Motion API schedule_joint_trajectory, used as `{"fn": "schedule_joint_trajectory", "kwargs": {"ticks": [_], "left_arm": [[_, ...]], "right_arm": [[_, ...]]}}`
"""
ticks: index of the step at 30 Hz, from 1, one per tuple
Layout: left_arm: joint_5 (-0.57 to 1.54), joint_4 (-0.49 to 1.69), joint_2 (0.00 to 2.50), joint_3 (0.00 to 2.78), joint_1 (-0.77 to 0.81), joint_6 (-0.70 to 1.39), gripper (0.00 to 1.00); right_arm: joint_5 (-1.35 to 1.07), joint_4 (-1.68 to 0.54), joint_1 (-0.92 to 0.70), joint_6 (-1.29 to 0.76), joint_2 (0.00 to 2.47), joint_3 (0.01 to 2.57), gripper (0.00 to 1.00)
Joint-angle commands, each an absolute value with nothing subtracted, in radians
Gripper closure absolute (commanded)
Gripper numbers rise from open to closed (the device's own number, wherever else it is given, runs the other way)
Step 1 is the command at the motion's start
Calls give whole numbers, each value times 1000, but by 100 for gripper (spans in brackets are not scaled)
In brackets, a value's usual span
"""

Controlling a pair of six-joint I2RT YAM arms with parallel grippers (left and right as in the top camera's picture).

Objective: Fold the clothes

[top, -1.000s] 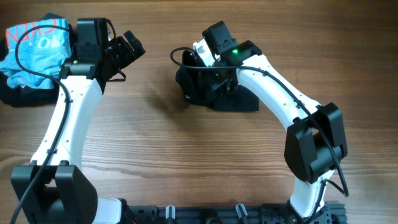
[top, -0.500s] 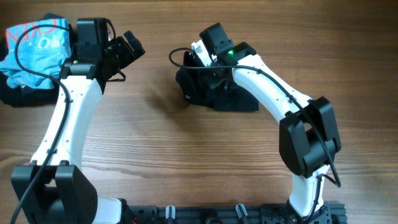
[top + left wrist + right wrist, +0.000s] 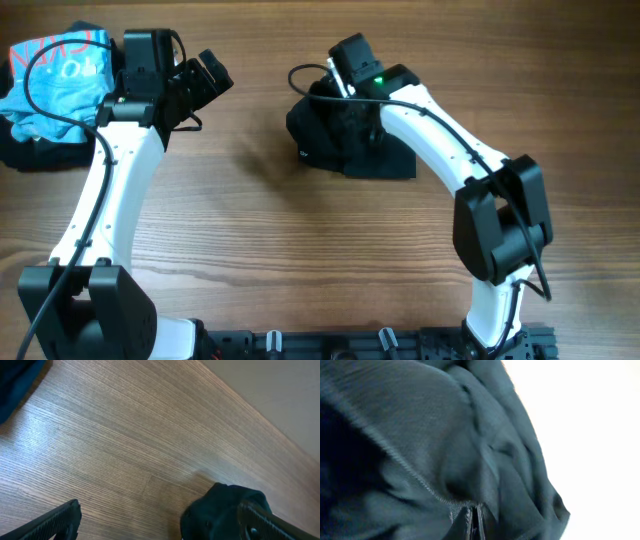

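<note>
Right gripper (image 3: 474,524) has clamped shut and pulled toward 12 o'clock, pinching a fold of the black T-shirt (image 3: 352,150), which is bunched at 12 o'clock of table centre. Left gripper (image 3: 212,72) at 10 o'clock, spread wide, empty. Risk: the thin pinch slips, or a one-handed pull bunches the heap tighter.

The black T-shirt (image 3: 330,148) sits crumpled in a dark, bunched heap.

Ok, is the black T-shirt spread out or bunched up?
Bunched up: the black T-shirt sits as a compact crumpled heap on the table. The right fingers are shut on a fold of it.
</note>
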State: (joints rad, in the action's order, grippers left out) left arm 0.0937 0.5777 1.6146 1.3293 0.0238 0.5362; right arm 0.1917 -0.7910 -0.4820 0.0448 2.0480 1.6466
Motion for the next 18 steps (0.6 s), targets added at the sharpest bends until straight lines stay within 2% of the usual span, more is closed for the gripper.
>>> {"fn": "schedule_joint_trajectory", "kwargs": {"ticks": [1, 7, 10, 15, 18], "left_arm": [[76, 579, 1603, 1341, 19, 501, 0], [76, 588, 1603, 1341, 19, 501, 0], [76, 588, 1603, 1341, 19, 501, 0], [76, 588, 1603, 1341, 19, 501, 0], [76, 588, 1603, 1341, 19, 501, 0]], "right_arm": [[205, -834, -441, -36, 1934, 1701, 96], [40, -938, -332, -112, 1837, 1707, 96], [-171, -990, -265, -26, 1829, 1707, 96], [-184, -1042, -264, 51, 1837, 1707, 94], [-189, -1037, -290, 102, 1837, 1707, 60]]}}
